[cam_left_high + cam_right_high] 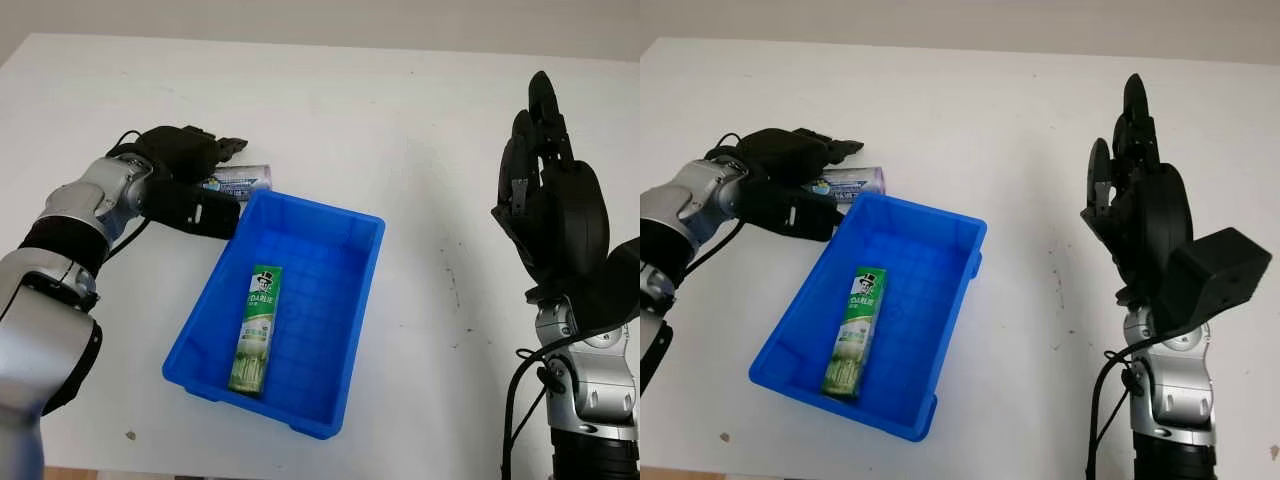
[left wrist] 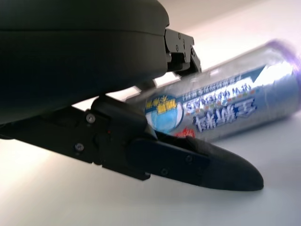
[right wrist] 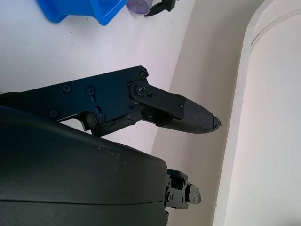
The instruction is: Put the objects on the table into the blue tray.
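We are looking down on a white table (image 1: 420,130) that is carrying a few small dark specks. At the upper right, the right hand (image 1: 552,205) is standing upright above the table, open and holding nothing, well apart from everything else. Toward the left of centre, the blue tray (image 1: 355,330) is sitting at a slant on the table; inside it a green toothpaste box (image 1: 256,328) is lying flat along the tray's length. Farther back, just beyond the tray's far left corner, we are seeing a silver-blue tube (image 1: 238,180) with a purple end, lying on its side on the table outside the tray. The left hand (image 1: 190,165) is reaching over this tube; in the left wrist view its fingers (image 2: 197,165) are only starting to close around the tube (image 2: 225,106), one beneath and one above, so it is not yet gripping the tube.
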